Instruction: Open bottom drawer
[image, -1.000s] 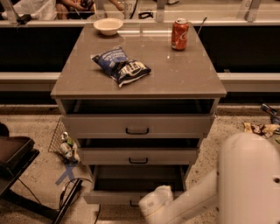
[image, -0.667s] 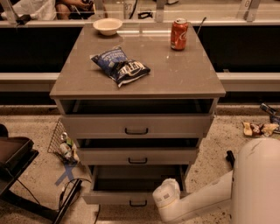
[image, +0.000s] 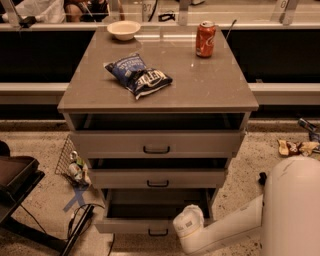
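Note:
The grey cabinet has three drawers. The bottom drawer is pulled out the farthest, showing a dark gap and its pale inside. Its small black bar handle sits on the low front near the bottom edge of the view. My gripper is at the white end of my arm, against the right part of the bottom drawer's front, just right of the handle. My white arm reaches in from the lower right.
The middle drawer and top drawer are each slightly open. On top lie a blue chip bag, a red can and a white bowl. A wire basket and cables lie on the floor at left.
My arm's end has moved a little right along the bottom drawer's front. My body has shifted right. The drawers look unchanged.

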